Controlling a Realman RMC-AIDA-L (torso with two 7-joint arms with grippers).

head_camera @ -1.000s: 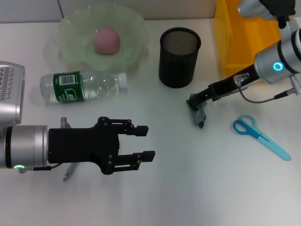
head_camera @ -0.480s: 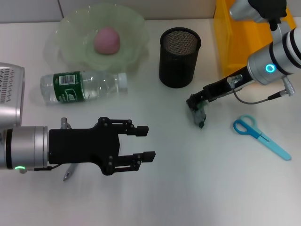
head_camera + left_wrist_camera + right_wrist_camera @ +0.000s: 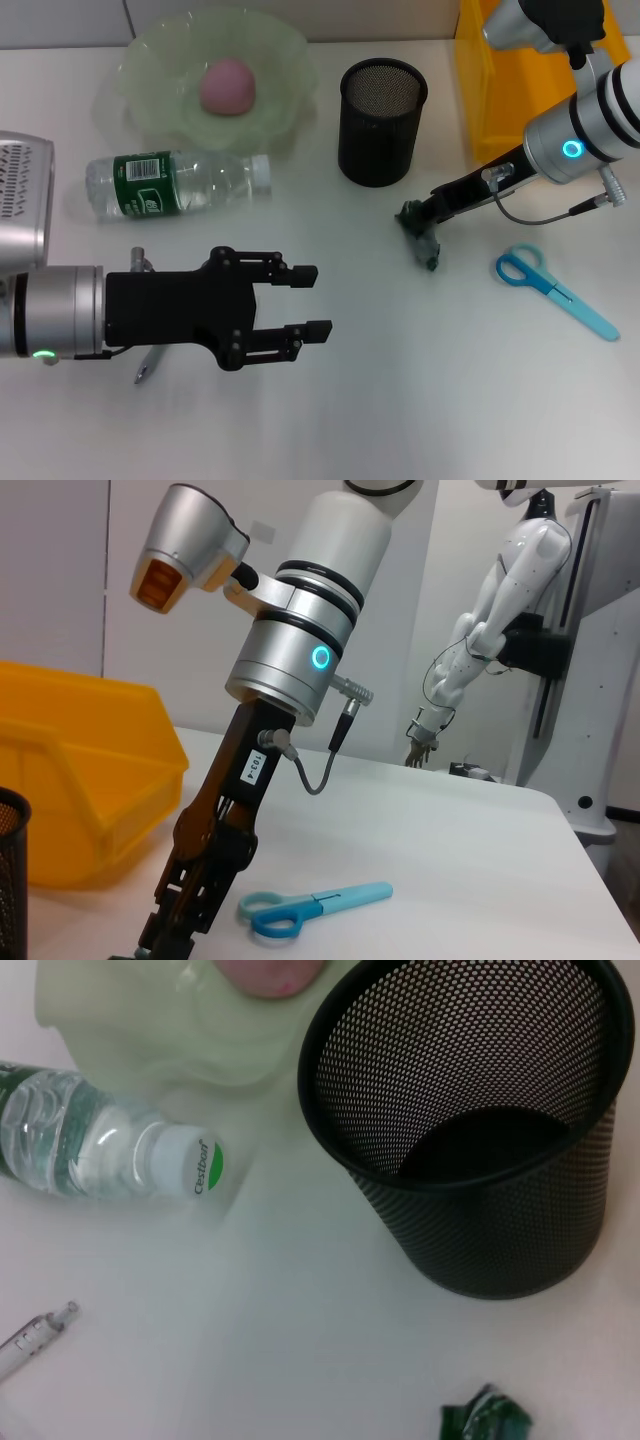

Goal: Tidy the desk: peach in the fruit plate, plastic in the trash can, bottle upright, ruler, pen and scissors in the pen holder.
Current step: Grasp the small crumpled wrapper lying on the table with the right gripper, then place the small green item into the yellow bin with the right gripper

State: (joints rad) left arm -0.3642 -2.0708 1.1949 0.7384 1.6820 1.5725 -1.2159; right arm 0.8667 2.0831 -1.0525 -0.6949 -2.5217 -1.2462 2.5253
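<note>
A pink peach (image 3: 228, 85) lies in the pale green fruit plate (image 3: 150, 60). The bottle (image 3: 175, 183) lies on its side, cap (image 3: 195, 1165) toward the black mesh pen holder (image 3: 382, 120). A crumpled dark green plastic (image 3: 427, 247) lies on the table in front of the holder, slightly right. My right gripper (image 3: 412, 214) reaches in from the right with its tip at the scrap's top. Blue scissors (image 3: 555, 290) lie flat farther right. My left gripper (image 3: 305, 300) hovers open and empty at the front left. Its arm partly covers the pen (image 3: 144, 368). The ruler is out of view.
The yellow trash can (image 3: 520, 80) stands at the back right, behind my right arm. In the right wrist view, the pen holder (image 3: 470, 1140) is empty inside and the clear pen (image 3: 35, 1335) lies nearby. Another robot (image 3: 480, 640) stands beyond the table.
My right arm has swung slightly toward the front left and its tip has shifted a little at the plastic scrap. The scrap has barely moved. My left arm has stayed put.
</note>
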